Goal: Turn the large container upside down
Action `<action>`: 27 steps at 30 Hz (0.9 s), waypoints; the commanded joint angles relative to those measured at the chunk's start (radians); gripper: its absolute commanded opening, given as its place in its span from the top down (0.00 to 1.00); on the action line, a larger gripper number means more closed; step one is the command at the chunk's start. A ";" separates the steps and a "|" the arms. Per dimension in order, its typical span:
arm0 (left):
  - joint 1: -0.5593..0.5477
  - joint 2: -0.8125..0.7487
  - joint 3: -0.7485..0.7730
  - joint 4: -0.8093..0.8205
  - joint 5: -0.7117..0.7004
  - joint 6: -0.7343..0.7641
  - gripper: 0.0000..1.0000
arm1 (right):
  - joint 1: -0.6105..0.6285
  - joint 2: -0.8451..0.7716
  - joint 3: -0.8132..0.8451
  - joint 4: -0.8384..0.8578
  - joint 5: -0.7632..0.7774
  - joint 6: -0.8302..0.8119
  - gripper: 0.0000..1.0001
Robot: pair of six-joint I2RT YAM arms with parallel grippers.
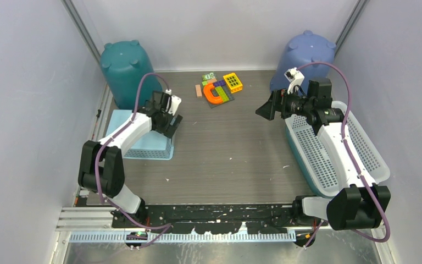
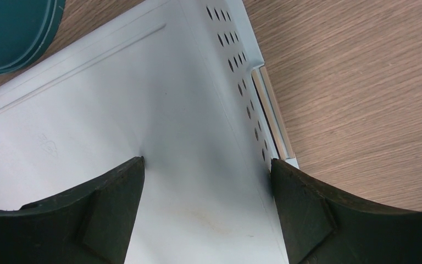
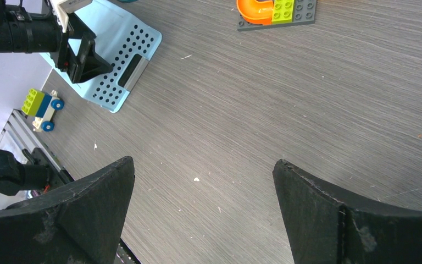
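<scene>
The large basket (image 1: 369, 149) at the counter's (image 1: 225, 159) right edge looks light, stiff; take its rim; left fingers (image 2: 88, 220) grip the light blue basket and right fingers (image 3: 77, 220) gape empty.

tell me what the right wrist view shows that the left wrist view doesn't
Only the right wrist view: a toy car, the orange and green brick build and the open right gripper. Only the left wrist view: the rim of the teal bin, plus a close look at the basket's flat face. Both: the light blue basket, the wooden table, and the left gripper holding that basket.
</scene>
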 commanded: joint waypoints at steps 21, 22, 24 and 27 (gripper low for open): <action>0.095 0.048 -0.010 0.007 0.012 0.043 0.15 | -0.002 -0.009 -0.004 0.038 -0.031 0.009 0.00; 0.098 0.048 -0.008 0.007 0.011 0.045 0.16 | -0.003 -0.009 -0.003 0.038 -0.031 0.008 0.00; 0.104 0.052 -0.004 0.007 0.010 0.047 0.16 | -0.001 -0.008 -0.002 0.037 -0.031 0.008 0.00; 0.111 0.053 0.000 0.004 0.011 0.045 0.16 | -0.002 -0.007 -0.002 0.036 -0.031 0.008 0.00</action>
